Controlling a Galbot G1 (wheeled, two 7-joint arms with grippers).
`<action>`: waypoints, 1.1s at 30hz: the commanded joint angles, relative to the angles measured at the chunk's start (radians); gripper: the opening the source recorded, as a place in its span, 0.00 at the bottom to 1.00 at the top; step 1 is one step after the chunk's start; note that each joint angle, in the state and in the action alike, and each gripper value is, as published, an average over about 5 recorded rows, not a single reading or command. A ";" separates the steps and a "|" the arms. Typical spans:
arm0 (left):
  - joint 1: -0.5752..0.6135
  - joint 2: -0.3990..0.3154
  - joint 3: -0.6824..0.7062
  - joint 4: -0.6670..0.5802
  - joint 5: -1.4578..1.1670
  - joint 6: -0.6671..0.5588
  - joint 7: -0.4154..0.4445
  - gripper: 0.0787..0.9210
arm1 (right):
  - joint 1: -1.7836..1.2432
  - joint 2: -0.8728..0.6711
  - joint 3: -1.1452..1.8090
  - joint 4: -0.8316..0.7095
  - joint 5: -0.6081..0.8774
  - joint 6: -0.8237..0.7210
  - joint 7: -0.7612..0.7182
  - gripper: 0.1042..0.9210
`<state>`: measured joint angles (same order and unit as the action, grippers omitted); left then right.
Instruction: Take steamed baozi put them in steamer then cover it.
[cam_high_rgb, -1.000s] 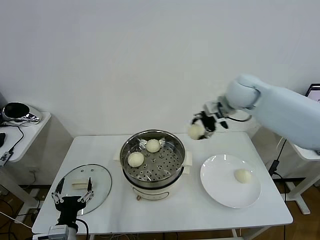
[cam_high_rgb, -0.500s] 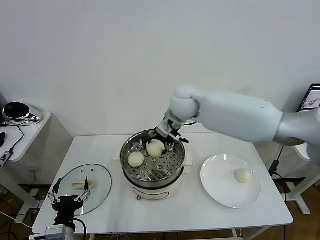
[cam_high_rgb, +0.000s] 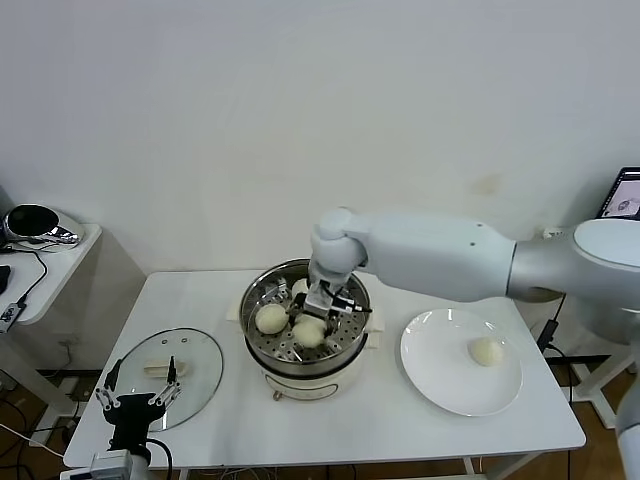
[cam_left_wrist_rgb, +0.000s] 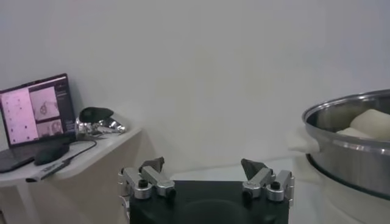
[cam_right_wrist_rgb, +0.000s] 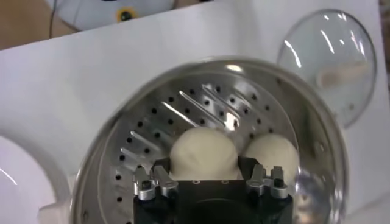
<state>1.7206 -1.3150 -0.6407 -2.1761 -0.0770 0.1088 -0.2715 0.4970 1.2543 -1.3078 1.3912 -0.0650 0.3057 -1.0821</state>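
Baozi (cam_high_rgb: 309, 331), carried over from the plate side, is gripped by the right end effector (cam_high_rgb: 318, 312) inside the steamer (cam_high_rgb: 262, 352).

We swung our right gripper (cam_high_rgb: 312, 318) from up beside the plate (cam_high_rgb: 440, 375) down into the steamer (cam_high_rgb: 262, 345), bringing the held baozi (cam_high_rgb: 309, 331) onto the perforated tray (cam_right_wrist_rgb: 146, 137), beside the two buns already there.

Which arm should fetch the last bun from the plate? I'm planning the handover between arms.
The right. Its end effector is in the steamer with a bun between its fingers, next to the plate holding the last bun. The left end effector, open, sits by the lid, across the steamer.
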 joint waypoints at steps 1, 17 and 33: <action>0.000 -0.001 0.001 0.002 0.001 -0.001 0.000 0.88 | -0.017 0.021 -0.014 0.018 -0.039 0.054 0.002 0.71; -0.017 0.018 0.001 0.007 -0.005 -0.001 0.001 0.88 | 0.143 -0.256 0.077 0.096 0.174 -0.365 -0.030 0.88; -0.043 0.048 0.024 0.018 -0.007 0.000 0.005 0.88 | -0.045 -0.793 0.169 0.223 0.033 -0.676 -0.007 0.88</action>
<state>1.6791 -1.2711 -0.6189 -2.1589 -0.0836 0.1088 -0.2674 0.5779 0.7715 -1.2149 1.5730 0.0634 -0.2353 -1.0781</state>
